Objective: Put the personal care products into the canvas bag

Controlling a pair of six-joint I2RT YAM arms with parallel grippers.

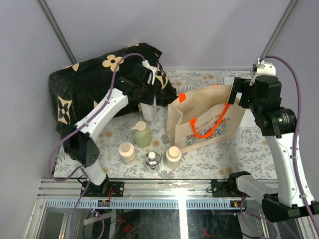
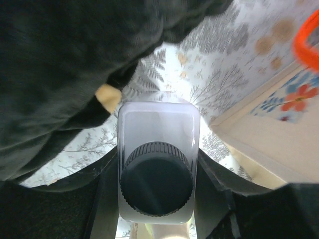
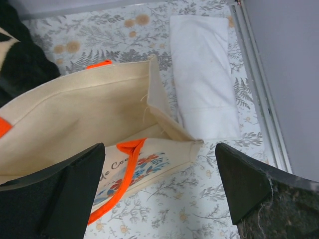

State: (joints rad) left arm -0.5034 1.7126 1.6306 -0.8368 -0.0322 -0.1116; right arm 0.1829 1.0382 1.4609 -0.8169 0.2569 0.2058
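Floral cloth (image 1: 249,144) covers your table. Your left gripper (image 1: 147,97) is clamped on the white bottle (image 2: 158,124) with the dark cap, between the black blanket (image 1: 84,84) and the canvas bag (image 1: 207,122). Your right gripper (image 1: 238,92) hangs wide open over the bag's corner. The pale green bottle (image 1: 142,135), cream bottles (image 1: 127,152) and clear bottle (image 1: 152,160) stand outside the bag.

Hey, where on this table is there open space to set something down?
Bare tablecloth lies front right, between the canvas bag and the near rail, and in a strip behind the bag, right of the black blanket. Crowded: front centre, where four bottles cluster off the bag's left corner. A white folded cloth lies between the bag's end and the side rail.
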